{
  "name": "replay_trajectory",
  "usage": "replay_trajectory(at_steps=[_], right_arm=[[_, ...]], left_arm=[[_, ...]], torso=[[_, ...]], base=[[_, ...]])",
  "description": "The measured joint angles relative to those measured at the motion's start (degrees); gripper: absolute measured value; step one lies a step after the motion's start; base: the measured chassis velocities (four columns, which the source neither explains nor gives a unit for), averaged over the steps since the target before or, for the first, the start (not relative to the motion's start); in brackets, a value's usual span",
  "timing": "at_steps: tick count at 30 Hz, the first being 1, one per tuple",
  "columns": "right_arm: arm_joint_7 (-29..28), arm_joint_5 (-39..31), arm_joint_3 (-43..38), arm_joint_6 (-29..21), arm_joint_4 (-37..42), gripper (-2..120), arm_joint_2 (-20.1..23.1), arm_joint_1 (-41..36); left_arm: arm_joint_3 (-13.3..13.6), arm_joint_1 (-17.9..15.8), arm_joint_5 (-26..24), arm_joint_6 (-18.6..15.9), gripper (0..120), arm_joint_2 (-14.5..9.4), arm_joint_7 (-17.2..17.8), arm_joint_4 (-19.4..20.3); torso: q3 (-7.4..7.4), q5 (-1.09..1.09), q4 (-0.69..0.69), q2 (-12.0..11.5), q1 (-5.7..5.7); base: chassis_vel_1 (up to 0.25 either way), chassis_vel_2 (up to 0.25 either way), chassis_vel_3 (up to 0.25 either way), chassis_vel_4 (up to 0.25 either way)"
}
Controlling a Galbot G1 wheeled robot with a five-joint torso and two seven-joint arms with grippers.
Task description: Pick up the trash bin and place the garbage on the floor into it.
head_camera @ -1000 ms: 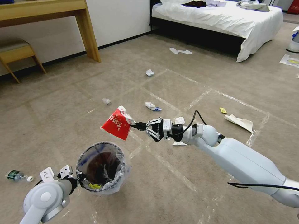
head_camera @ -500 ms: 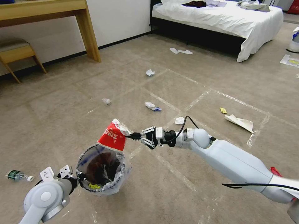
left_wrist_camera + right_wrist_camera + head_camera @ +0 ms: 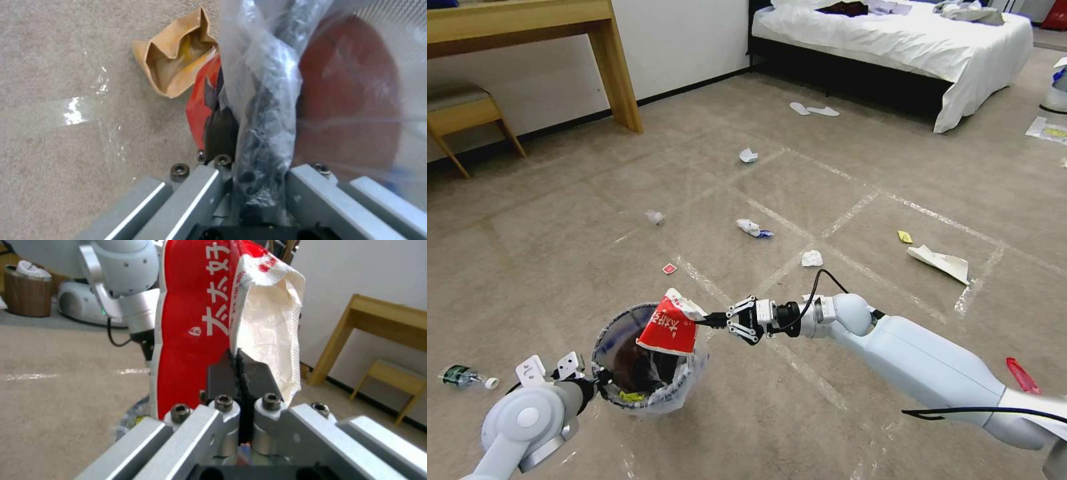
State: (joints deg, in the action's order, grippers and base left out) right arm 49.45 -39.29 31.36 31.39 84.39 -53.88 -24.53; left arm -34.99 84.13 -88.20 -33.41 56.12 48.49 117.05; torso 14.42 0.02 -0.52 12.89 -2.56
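While gripping the rim of the trash bin [image 3: 644,360] at lower left, left gripper [image 3: 602,383] clamped on rim and liner, mouth facing up. Right gripper [image 3: 707,320] pinching a flattened red-and-white bag [image 3: 668,327], fingers [image 3: 222,371] pressed together on its edge. Hanging over the bin's far rim, long axis near upright, white open end up, red end above the bin's mouth. Other litter lying scattered on the floor [image 3: 560,240].

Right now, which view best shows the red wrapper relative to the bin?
Head view: the red wrapper, pinched by the right gripper, hangs over the trash bin mouth. Right wrist shows mostly its close-up; left wrist the bin liner and litter on the floor.
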Motion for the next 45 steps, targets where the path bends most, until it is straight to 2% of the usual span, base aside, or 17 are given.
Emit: replay_trajectory(at_steps=[8,31,38,39,40,42,45], right_arm=[[-0.20,0.34,1.84,-0.03,0.10,0,-0.61,0.79],[-1.71,0.35,7.15,-0.09,-4.03,0,-4.99,5.67],[-3.77,0.96,8.09,0.97,-5.92,1,-6.52,6.69],[-4.01,1.22,8.10,0.99,-6.18,5,-6.55,6.81],[-4.01,1.22,8.10,0.99,-6.18,5,-6.55,6.81],[-4.10,1.74,7.94,0.84,-6.51,19,-6.41,6.83],[-4.10,2.05,7.76,0.74,-6.58,23,-6.34,6.78]], left_arm=[[-0.30,0.18,-0.01,0.07,0,-0.04,0.08,0.38],[-1.59,2.43,-0.44,0.12,0,-0.16,0.89,4.66],[-1.88,2.71,-0.65,0.12,0,-0.26,0.98,5.01],[-1.87,2.68,-0.64,0.12,0,-0.20,0.99,4.95],[-1.87,2.68,-0.64,0.12,0,-0.20,0.99,4.95],[-1.69,2.50,-0.64,0.12,0,-0.13,0.98,4.81],[-1.57,2.42,-0.65,0.12,0,-0.12,0.98,4.71]], torso=[[0.00,0.00,0.00,0.00,0.00],[0.00,-0.01,0.00,0.00,0.00],[0.00,-0.01,0.01,0.00,0.00],[0.00,-0.01,0.01,0.00,0.00],[0.00,-0.01,0.01,0.00,0.00],[0.00,0.00,0.00,0.00,0.00],[0.00,-0.01,-0.01,0.01,0.00]], base=[[0.000,0.000,0.000,0.000],[0.000,0.000,0.000,0.000],[0.000,0.000,0.000,0.000],[0.000,0.000,0.000,0.000],[0.000,0.000,0.000,0.000],[0.000,0.000,0.000,0.000],[0.000,0.000,0.000,0.000]])
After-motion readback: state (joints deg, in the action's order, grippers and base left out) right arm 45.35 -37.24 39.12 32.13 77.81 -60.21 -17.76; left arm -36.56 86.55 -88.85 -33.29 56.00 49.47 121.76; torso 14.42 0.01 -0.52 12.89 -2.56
